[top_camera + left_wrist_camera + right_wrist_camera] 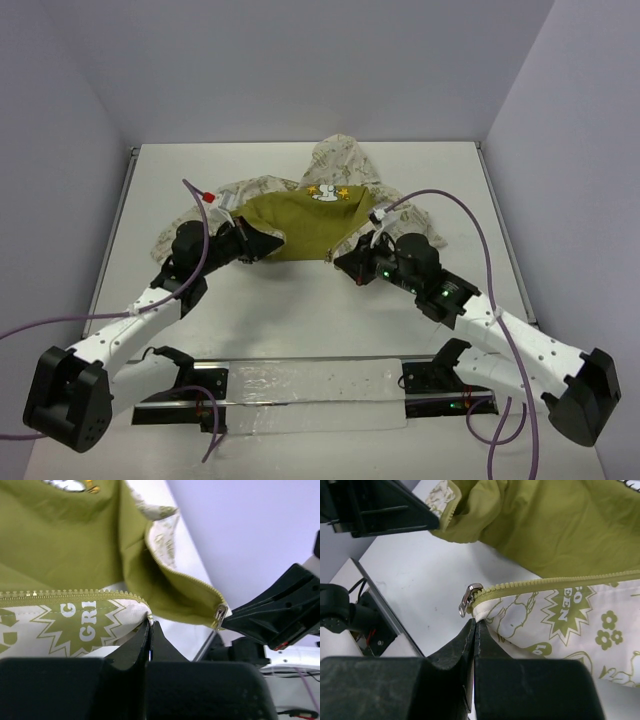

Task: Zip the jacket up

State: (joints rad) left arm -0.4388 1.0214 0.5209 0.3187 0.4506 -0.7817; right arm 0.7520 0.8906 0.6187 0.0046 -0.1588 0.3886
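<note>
The jacket point(300, 225) lies open in the middle of the table, olive lining up, with the white patch and yellow stars point(327, 192) below the cream hood point(345, 160). My left gripper point(262, 243) is shut on the bottom corner of one front panel point(148, 615), at the end of its row of zipper teeth point(75, 594). My right gripper point(350, 262) is shut on the bottom corner of the other panel point(487, 615), just under the metal zipper slider point(468, 599). The slider also shows in the left wrist view point(220, 615). The two corners are held apart, a short gap between them.
A clear plate point(315, 395) lies at the near edge between the arm bases. Purple cables point(470, 215) loop over both arms. The table's side rails point(115, 225) and grey walls bound the area.
</note>
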